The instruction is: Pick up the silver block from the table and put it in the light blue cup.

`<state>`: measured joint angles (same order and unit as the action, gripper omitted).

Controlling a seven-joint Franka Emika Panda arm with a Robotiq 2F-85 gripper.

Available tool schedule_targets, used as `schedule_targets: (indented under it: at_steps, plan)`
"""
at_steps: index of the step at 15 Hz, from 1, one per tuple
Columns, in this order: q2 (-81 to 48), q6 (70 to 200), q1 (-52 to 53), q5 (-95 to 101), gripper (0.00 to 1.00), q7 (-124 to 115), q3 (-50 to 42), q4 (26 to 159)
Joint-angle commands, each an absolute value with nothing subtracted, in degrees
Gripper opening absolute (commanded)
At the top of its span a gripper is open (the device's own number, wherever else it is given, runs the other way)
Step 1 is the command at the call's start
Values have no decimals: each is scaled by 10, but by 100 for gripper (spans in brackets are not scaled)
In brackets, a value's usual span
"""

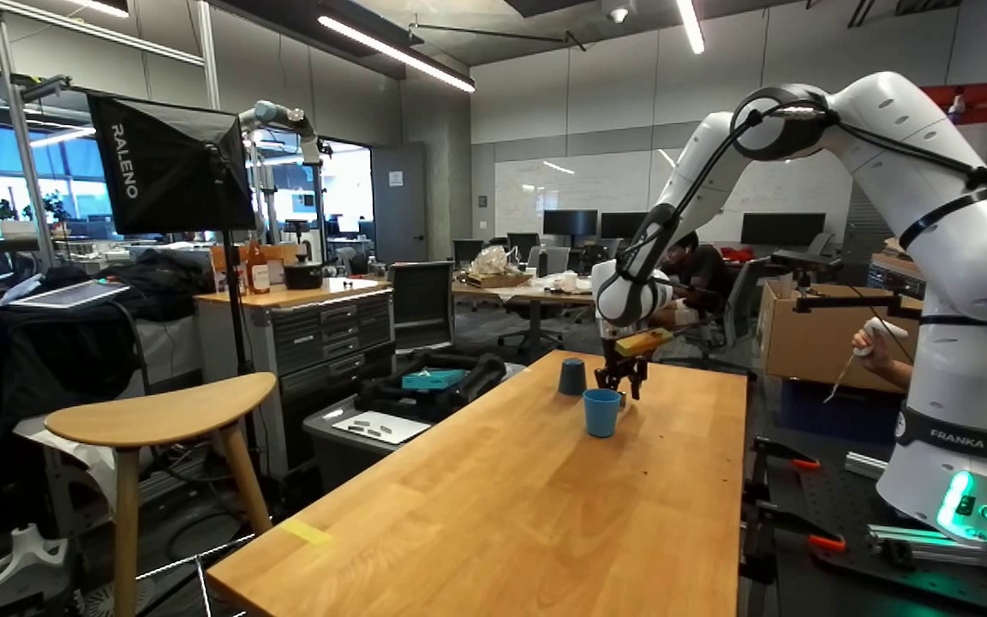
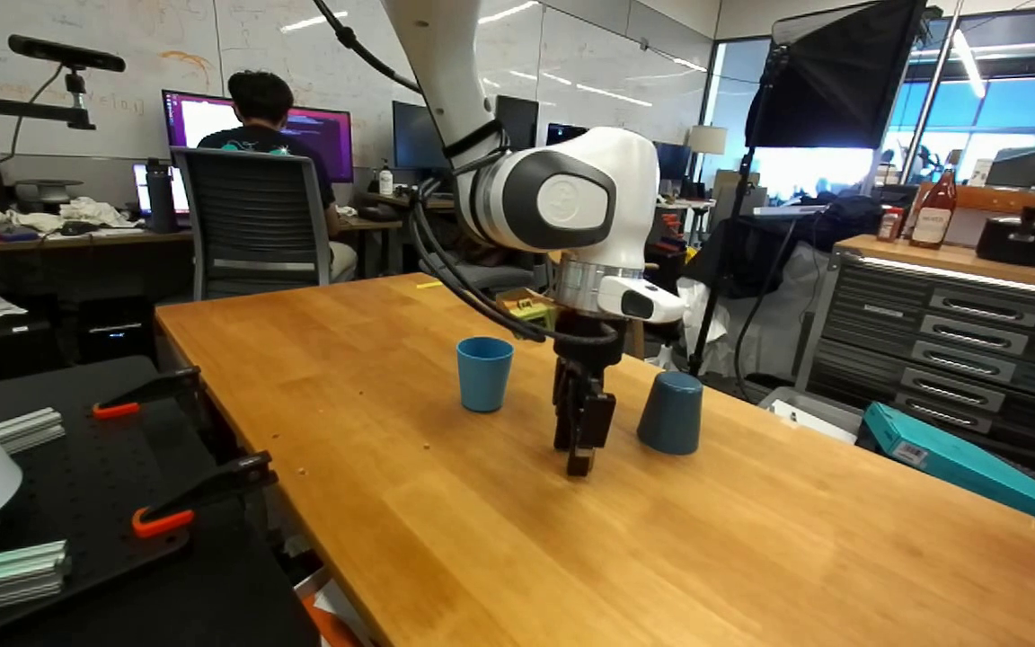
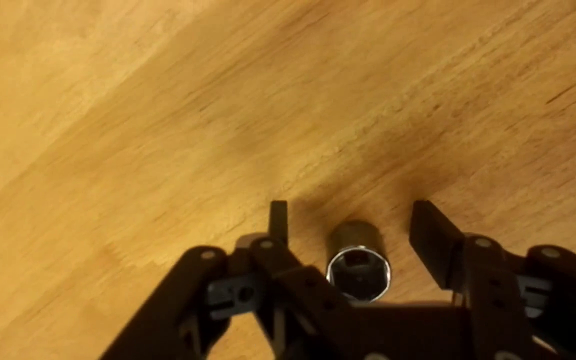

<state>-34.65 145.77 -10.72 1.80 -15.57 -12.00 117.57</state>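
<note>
The silver block is a short, round metal piece with a shiny rim and a dark hollow end. In the wrist view it stands on the table between my fingers, with a gap on either side. My gripper is open and points down close to the table; it also shows in both exterior views. There the block is mostly hidden by the fingers. The light blue cup stands upright beside the gripper. It also shows upright in an exterior view, apart from the gripper.
A darker blue cup stands upside down on the gripper's other side, close to it; it also shows in an exterior view. The wooden table is long. Clamps sit along the robot's side of the table.
</note>
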Motion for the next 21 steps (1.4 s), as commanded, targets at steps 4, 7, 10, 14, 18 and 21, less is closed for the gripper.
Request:
schedule_targets:
  at_steps: [4, 7, 10, 14, 18, 21]
  plan:
    - [-355, 1555, -81, 18, 18, -171, -146, 1194]
    - [-353, 1577, -80, 10, 16, -170, -148, 1200]
    - [-338, 1555, -89, 4, 16, -154, -139, 1210]
    - [-274, 1506, -106, 2, 15, -108, -123, 1237]
    - [-198, 1448, -109, 1, 15, -68, -117, 1265]
    - [-150, 1378, -119, -24, 15, -10, -96, 1277]
